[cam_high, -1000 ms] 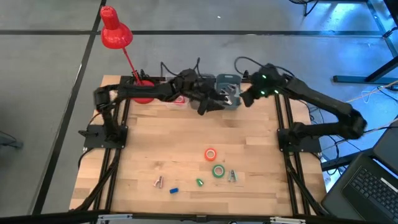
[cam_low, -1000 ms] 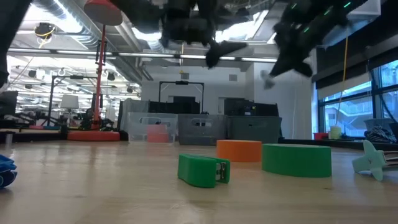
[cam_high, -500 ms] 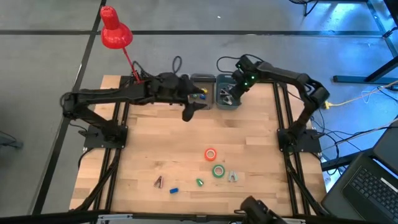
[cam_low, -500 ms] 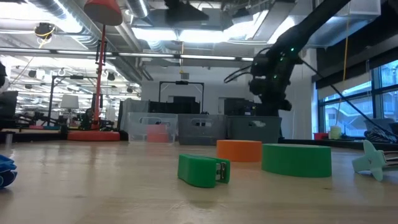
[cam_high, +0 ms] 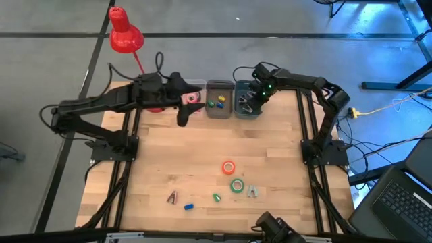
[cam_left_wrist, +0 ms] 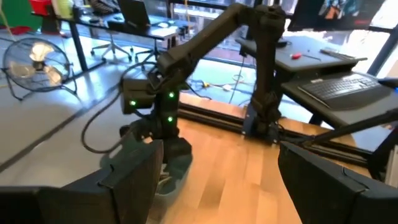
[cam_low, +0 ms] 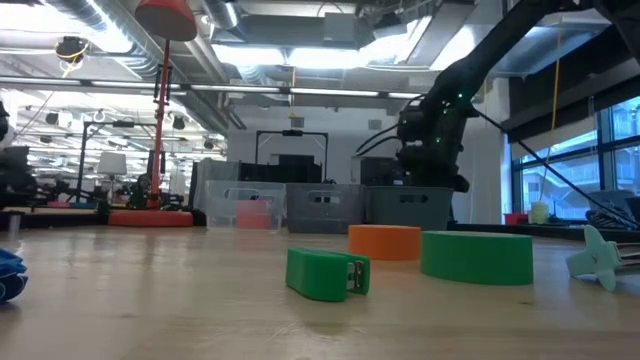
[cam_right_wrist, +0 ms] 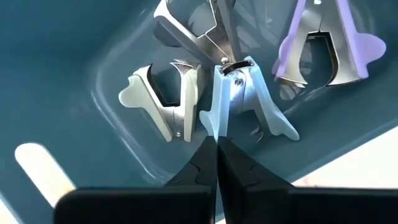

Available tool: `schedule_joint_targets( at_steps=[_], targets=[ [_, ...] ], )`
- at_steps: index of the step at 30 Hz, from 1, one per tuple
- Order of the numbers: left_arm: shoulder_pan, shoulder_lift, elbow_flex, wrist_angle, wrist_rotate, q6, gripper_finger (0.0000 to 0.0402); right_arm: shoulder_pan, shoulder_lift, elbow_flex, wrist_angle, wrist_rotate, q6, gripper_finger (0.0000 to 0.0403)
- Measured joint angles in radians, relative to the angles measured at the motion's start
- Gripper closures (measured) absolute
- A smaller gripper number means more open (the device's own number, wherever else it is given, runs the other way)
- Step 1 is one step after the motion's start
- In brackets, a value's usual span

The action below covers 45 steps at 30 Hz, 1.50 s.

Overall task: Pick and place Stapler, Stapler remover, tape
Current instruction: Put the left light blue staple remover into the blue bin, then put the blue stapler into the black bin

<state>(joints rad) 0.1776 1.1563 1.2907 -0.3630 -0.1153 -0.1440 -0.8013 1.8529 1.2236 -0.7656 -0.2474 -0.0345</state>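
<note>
pale blue plastic wings on a thin steel claw make the staple remover light, stiff and slick, best pinched across the wings; it lies in the teal bin at upper centre of the high view, seemingly released, under the right gripper, whose fingers are pressed together. the left gripper, spread wide and empty, hangs left of the bins, while orange tape and green tape lie lower centre. the butcher-block table is flat and grippy, in a bright workshop.
</note>
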Motion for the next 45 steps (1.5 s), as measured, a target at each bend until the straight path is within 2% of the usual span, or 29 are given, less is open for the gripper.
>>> schedule_joint_targets(
  at_steps=[6,13,18,20,23,25,29,32,35,39,42,45],
  targets=[
    [0.001,-0.015,0.0,-0.015,-0.022,0.0,0.0096,0.003,-0.028,-0.002,-0.012,-0.03,0.01,0.0357],
    [0.001,-0.012,0.0,-0.028,-0.022,0.0,0.0096,0.004,-0.141,0.014,-0.047,-0.053,0.051,0.0298],
    [0.001,-0.012,0.0,-0.175,-0.024,-0.013,0.0096,0.063,-0.377,0.011,-0.11,-0.247,0.104,0.0289],
    [0.001,-0.012,0.0,-0.264,-0.024,-0.039,0.0096,0.134,-0.49,0.001,-0.12,-0.324,0.154,0.0289],
    [0.001,-0.004,-0.003,-0.404,-0.023,-0.095,0.0096,0.293,-0.644,-0.024,-0.126,-0.333,0.279,0.0288],
    [0.0,-0.002,-0.027,-0.484,-0.008,-0.142,0.0096,0.425,-0.731,-0.044,-0.122,-0.271,0.399,0.0288],
    [-0.001,-0.003,-0.083,-0.568,0.029,-0.2,0.0096,0.708,-0.844,-0.101,-0.117,-0.045,0.699,0.0288],
    [-0.001,-0.002,-0.118,-0.588,0.028,-0.213,0.0096,0.906,-0.86,-0.143,-0.093,0.123,0.891,0.0288],
    [-0.001,-0.003,-0.143,-0.578,0.026,-0.214,0.0096,1.064,-0.817,-0.186,0.016,0.225,1.01,0.0289],
    [-0.001,-0.003,-0.182,-0.581,0.041,-0.213,0.0096,1.179,-0.705,-0.216,0.064,0.275,1.038,0.0297],
    [-0.012,-0.003,-0.223,-0.57,0.126,-0.221,0.0096,1.199,-0.625,-0.217,0.013,0.306,1.038,0.0306],
    [-0.064,-0.003,-0.283,-0.571,0.25,-0.242,0.0096,1.196,-0.574,-0.217,-0.013,0.411,1.038,0.0313]
  ],
)
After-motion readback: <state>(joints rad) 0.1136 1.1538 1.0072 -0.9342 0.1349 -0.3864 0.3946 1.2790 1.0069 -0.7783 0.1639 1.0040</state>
